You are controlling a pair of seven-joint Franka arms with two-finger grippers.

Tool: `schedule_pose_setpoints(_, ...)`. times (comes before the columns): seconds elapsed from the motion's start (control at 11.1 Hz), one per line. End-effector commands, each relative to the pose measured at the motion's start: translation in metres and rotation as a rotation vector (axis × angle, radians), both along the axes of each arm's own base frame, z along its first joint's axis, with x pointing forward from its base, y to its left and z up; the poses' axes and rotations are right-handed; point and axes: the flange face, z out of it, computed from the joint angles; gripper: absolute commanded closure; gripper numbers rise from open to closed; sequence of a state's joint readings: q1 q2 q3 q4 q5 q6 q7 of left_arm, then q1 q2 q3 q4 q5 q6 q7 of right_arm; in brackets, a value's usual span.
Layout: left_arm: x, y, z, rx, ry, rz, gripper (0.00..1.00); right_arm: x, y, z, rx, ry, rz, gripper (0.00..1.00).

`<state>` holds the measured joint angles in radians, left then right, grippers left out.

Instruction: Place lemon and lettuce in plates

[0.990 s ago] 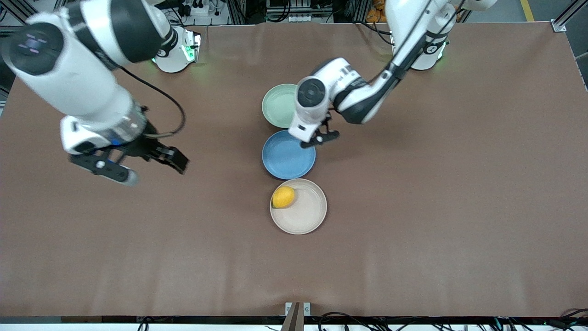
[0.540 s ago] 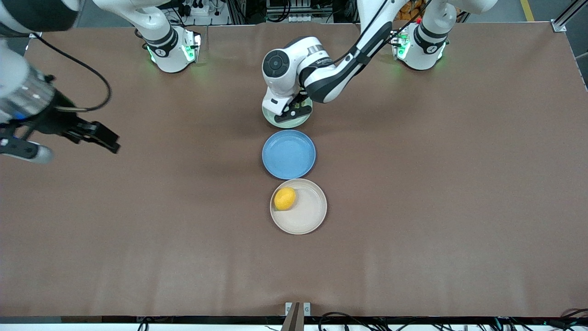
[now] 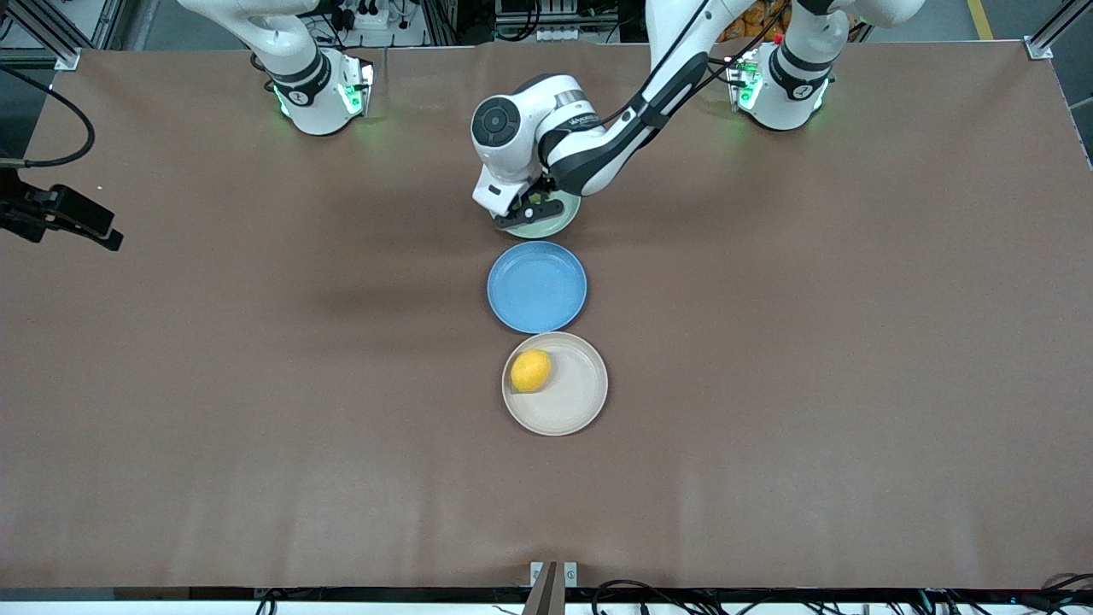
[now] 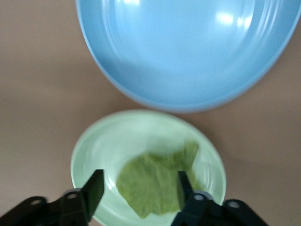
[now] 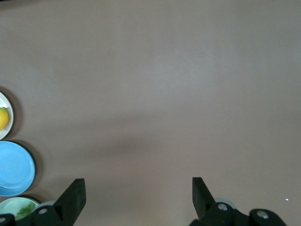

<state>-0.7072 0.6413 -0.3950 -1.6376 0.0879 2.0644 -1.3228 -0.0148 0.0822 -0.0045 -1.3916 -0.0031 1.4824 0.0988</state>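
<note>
On the green plate (image 4: 94, 150) at the table's twelve o'clock lies the limp, light lettuce (image 4: 157, 181), left claw (image 4: 138, 193) spread over it. Firm lemon (image 3: 530, 371) rests in the beige plate (image 3: 581, 401); right claw (image 5: 136, 195) waits, spread.

Blue plate (image 3: 536, 286) on brown table (image 3: 811, 359)

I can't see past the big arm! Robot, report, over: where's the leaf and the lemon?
Left gripper open over the mint plate, lettuce lying in it. Right gripper open, waiting at its table end. Lemon in the beige plate. Nothing in the way.
</note>
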Motion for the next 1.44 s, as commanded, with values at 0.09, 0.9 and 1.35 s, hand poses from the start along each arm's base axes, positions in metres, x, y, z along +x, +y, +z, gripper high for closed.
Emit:
schedule_pose_setpoints(0.09,0.134,0.105,0.079,0.019,-0.122,0.117,0.0,-0.03,-0.017,0.007,0.016,-0.012,0.034,0.0)
schedule_pose_setpoints(0.9,0.296,0.371,0.135,-0.05,-0.178,-0.006,0.0,-0.038,-0.005,0.005,0.018,-0.003,0.087,0.0)
schedule_pose_setpoints(1.35,0.299,0.468,0.192,-0.051,-0.17,-0.254,0.0,-0.036,0.0,0.002,0.02,0.006,0.095,0.0)
